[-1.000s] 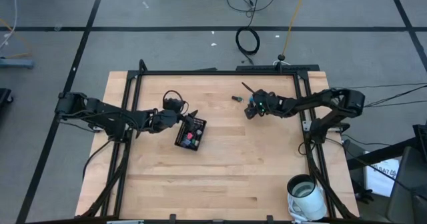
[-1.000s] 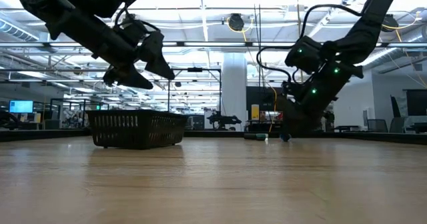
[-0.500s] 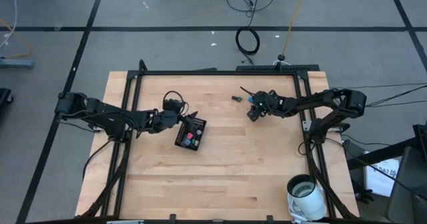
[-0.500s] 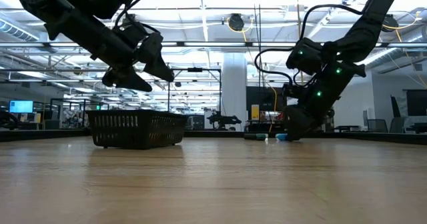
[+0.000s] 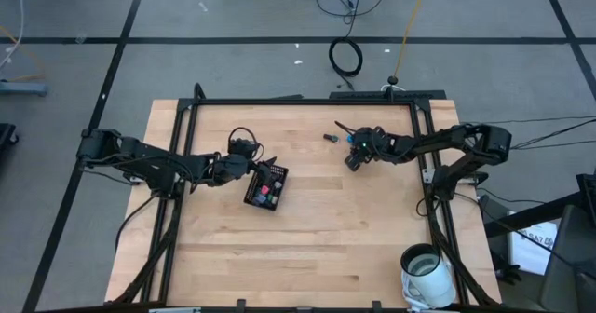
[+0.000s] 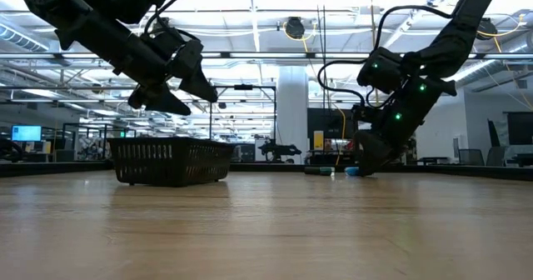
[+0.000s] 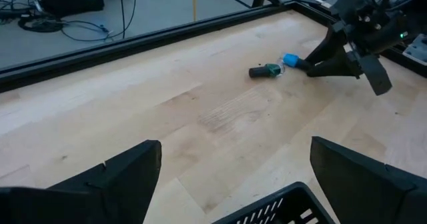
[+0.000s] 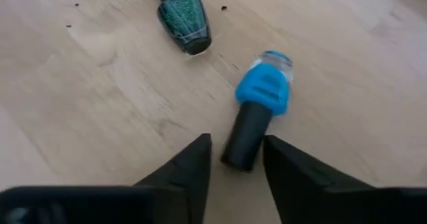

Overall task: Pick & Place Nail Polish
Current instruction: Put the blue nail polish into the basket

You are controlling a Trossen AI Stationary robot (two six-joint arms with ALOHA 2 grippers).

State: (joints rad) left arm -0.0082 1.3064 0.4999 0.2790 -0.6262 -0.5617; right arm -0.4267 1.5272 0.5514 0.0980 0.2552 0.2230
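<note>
We see the right arm stretched low across the far part of the table (image 5: pixel 317 229), its right gripper (image 8: pixel 235 159) tipped down at a blue bottle (image 8: pixel 264 91) that lies on its side. The jaws are narrowed about the dark cap (image 8: pixel 245 136), one finger on each side; we cannot tell whether they press it yet. A green bottle (image 8: pixel 183 17) lies just beside the blue one, also on its side and apart from the jaws.

The left arm reaches in from the table's left edge, and its left gripper (image 6: pixel 179 76) hangs over the black basket (image 5: pixel 265 184) with the jaws fully spread and empty.

Only the high view shows small coloured bottles inside the basket. The low view shows the left gripper clear above the basket rim and the right gripper down at table level, which the overhead picture cannot give. The left wrist view shows both loose bottles from afar, with the right gripper's tips at the blue one. The right wrist view alone shows the cap lying between the fingers.
</note>
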